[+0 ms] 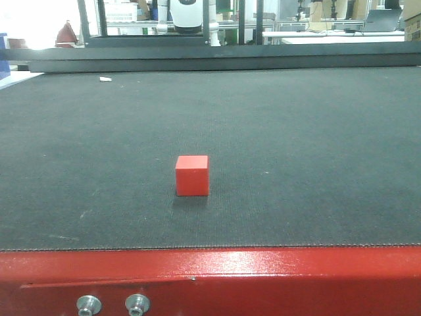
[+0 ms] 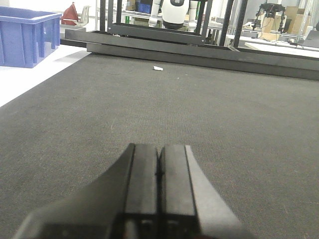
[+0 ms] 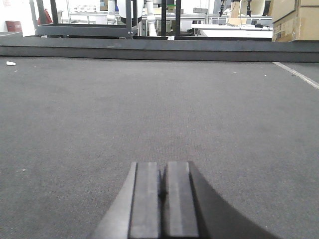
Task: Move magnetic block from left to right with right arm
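Note:
The magnetic block (image 1: 192, 175), a small red cube, rests on the dark mat a little left of centre in the front view, near the front edge. Neither arm shows in that view. In the left wrist view my left gripper (image 2: 160, 149) hangs low over bare mat, its two black pads pressed together with nothing between them. The right wrist view shows my right gripper (image 3: 163, 165) in the same pose over bare mat, pads together and empty. The block appears in neither wrist view.
A glossy red table edge (image 1: 210, 276) with two bolts runs along the front. A black rail (image 1: 223, 60) bounds the mat's far side. A small white scrap (image 1: 105, 79) lies far left. A blue bin (image 2: 27, 37) stands off the mat at left.

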Robot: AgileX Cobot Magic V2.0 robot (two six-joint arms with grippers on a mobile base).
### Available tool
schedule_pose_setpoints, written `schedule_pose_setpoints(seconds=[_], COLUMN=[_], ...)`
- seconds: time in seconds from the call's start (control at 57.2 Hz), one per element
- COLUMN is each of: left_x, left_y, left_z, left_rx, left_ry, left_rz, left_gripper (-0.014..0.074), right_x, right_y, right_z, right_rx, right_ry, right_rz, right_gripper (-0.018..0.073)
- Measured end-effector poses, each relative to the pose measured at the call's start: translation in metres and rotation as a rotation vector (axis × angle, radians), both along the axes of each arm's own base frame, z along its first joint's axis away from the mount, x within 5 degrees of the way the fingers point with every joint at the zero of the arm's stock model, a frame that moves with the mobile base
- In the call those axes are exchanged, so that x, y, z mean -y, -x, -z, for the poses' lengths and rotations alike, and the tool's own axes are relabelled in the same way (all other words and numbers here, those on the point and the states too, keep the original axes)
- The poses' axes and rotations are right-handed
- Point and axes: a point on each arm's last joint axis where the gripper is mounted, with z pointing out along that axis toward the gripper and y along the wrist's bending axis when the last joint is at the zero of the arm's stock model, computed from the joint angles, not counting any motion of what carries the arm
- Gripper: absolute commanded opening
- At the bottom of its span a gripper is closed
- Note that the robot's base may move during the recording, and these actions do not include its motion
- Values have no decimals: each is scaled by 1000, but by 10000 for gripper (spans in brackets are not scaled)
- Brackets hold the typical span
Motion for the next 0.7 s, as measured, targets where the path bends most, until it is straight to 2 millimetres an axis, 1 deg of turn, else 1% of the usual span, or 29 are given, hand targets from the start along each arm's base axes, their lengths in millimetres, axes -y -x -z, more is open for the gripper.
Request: schedule_pose_setpoints(seconds=[0.699], left_x=[0], left_y=[0], left_z=[0], left_rx=[0], left_ry=[0], left_rz=[0], left_gripper=[-126], right_x=[0], right_y=[0], right_z=[-1], right_rx=[7], right_ry=[0], right_rz=[0], right_gripper=[33])
